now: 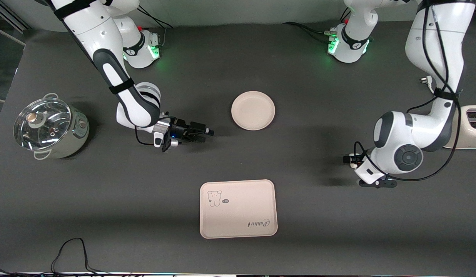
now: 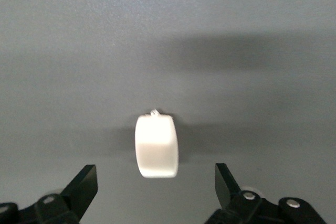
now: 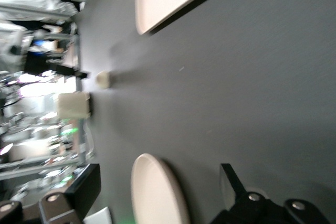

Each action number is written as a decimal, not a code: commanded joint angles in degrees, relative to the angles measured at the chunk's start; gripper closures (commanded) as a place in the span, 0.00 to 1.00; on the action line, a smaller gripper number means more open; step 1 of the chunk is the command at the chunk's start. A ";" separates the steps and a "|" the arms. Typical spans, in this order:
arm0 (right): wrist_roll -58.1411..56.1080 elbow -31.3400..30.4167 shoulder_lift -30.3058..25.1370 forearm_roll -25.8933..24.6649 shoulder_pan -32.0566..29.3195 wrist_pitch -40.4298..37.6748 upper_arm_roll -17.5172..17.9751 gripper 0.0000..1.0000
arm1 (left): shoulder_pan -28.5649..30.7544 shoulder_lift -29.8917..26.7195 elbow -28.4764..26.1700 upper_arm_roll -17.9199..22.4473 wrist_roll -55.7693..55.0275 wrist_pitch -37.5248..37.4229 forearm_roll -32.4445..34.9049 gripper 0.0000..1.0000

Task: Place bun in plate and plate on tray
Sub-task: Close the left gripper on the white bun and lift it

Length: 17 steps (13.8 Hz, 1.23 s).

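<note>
The bun [image 2: 156, 145] lies on the dark table just ahead of my left gripper [image 2: 156, 182], whose fingers are open on either side of it and not touching it. In the front view the left gripper [image 1: 377, 184] is low over the table toward the left arm's end, and the bun is hidden under the hand. The bun also shows small in the right wrist view [image 3: 103, 79]. The empty plate [image 1: 253, 110] sits mid-table. My right gripper [image 1: 205, 135] is open beside it, with the fingers above the table, short of the plate. The tray [image 1: 238, 209] lies empty, nearer the camera than the plate.
A steel pot with a glass lid [image 1: 49, 127] stands at the right arm's end of the table. A cream toaster-like appliance [image 1: 470, 127] sits at the left arm's end. A black cable [image 1: 68, 254] loops at the table's near edge.
</note>
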 commanded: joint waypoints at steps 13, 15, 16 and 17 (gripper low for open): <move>6.60 3.90 3.64 2.24 -0.24 -6.42 0.26 0.00 | 0.86 -0.38 -6.33 0.50 -3.81 6.71 -2.20 0.22; 6.68 3.72 3.73 2.15 -0.24 -6.33 0.09 0.00 | 0.86 -0.38 -6.33 0.41 -3.81 6.71 -2.29 0.31; 6.68 3.63 3.47 2.15 -0.24 -6.33 -0.09 0.00 | 0.86 -0.47 -6.33 0.41 -3.90 6.63 -2.29 0.39; 6.68 3.63 3.12 2.15 -0.24 -6.33 -0.26 0.00 | 0.86 -0.73 -6.33 0.41 -3.90 6.10 -2.29 0.45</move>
